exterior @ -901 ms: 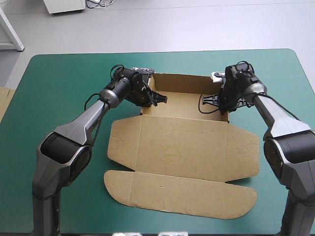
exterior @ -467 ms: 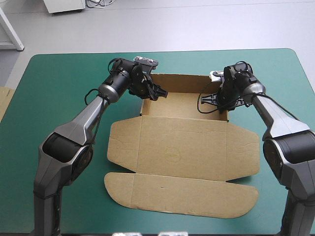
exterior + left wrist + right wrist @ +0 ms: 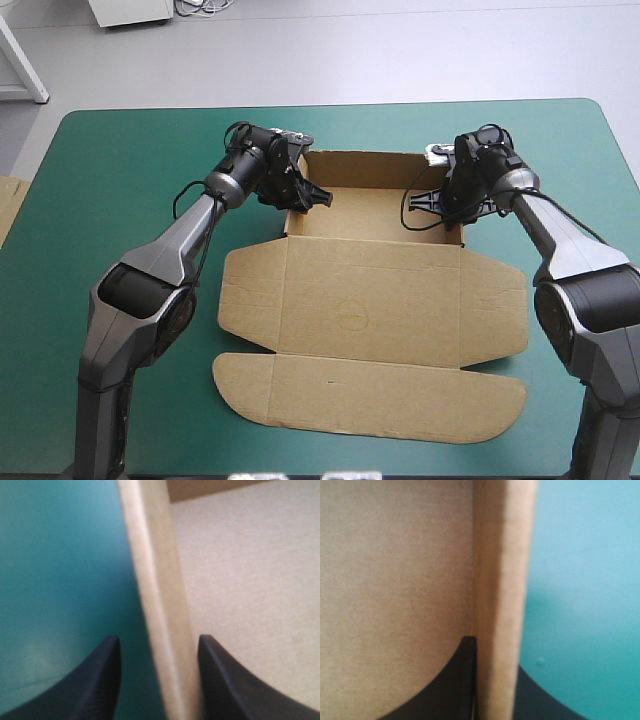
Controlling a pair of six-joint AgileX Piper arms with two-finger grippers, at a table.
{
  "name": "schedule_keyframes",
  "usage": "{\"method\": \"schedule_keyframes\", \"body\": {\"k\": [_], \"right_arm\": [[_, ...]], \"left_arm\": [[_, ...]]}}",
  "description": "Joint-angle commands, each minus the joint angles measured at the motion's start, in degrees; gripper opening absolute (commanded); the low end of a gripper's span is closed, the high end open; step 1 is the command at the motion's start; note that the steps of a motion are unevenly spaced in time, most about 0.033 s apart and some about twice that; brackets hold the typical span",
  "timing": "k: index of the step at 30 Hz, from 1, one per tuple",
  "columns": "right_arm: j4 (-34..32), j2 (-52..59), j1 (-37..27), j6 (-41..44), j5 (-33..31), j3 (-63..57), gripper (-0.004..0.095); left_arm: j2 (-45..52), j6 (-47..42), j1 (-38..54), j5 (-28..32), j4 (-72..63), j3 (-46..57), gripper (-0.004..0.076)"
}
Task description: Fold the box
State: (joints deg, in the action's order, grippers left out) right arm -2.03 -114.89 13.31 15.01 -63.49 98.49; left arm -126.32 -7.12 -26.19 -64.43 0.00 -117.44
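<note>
You've got the brown board box [image 3: 372, 290] sitting mid-table on the teal-green cover [image 3: 120, 200]. Its tray end is toward the far edge with the walls raised. The lid panel and its rounded flap [image 3: 370, 395] lie flat toward the near edge.

Your left gripper [image 3: 318, 198] is down at the tray's left wall [image 3: 160, 580], close to the far-left corner. Check the wrist view: the black fingers [image 3: 95, 685] stand apart and straddle that wall. One is outside over the cover, with a strip of teal-green showing between it and the board. The other is inside, close against the wall (the view is too blurred to call it contact).

Across the tray, your right gripper [image 3: 418, 210] is on the right wall [image 3: 500, 580]. There the two fingers press onto the board from both sides, one inside the tray and one outside, clamped tight.

At the table's left edge, a corner of more brown board [image 3: 8, 205] pokes into sight.
</note>
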Motion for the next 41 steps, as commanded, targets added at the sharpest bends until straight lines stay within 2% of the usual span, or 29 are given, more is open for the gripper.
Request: {"method": "schedule_keyframes", "body": {"k": [1,3,14,17,19,21,25,27,29,33,41], "right_arm": [[-2.7,2.4,0.0,-1.3,0.7,1.2,0.0],[-2.6,2.4,0.0,-1.3,0.6,1.2,0.0],[-1.9,2.4,0.0,-1.8,0.0,1.2,0.0],[-1.8,2.8,0.0,-2.6,0.0,1.2,0.0046],[-1.8,3.3,0.0,-2.8,0.4,1.4,0.0116],[-1.7,3.8,0.0,-3.0,0.5,2.0,0.0226],[-0.4,4.0,0.0,-3.3,-0.8,5.1,0.0437],[0.2,4.1,0.0,-3.3,-1.7,6.8,0.0486],[0.7,4.1,0.0,-3.3,-3.0,7.9,0.049],[1.1,4.6,0.0,-3.9,-5.2,9.4,0.049],[0.9,11.8,0.0,-4.4,-4.2,9.1,0.049]], "left_arm": [[2.4,-0.3,-0.2,0.3,0.9,-1.2,0.0164],[2.4,0.0,-0.2,0.5,1.4,-1.2,-0.0008],[2.5,-0.1,-0.7,0.9,0.8,-1.2,-0.001],[2.6,0.0,-0.7,0.8,0.7,-1.3,-0.0002],[2.7,0.7,-0.7,0.6,0.3,-1.9,0.0025],[2.7,1.7,-0.7,0.4,-0.4,-2.8,0.0091],[3.2,1.7,-0.7,0.4,-0.5,-4.1,0.0298],[3.6,1.7,-0.7,0.6,-0.4,-4.1,0.0405],[3.7,1.7,-0.7,0.1,-0.6,-4.1,0.0463],[4.4,1.5,-0.8,-1.5,-1.7,-4.1,0.048],[11.8,5.0,-0.8,-1.7,-4.7,-4.1,0.048]]}}
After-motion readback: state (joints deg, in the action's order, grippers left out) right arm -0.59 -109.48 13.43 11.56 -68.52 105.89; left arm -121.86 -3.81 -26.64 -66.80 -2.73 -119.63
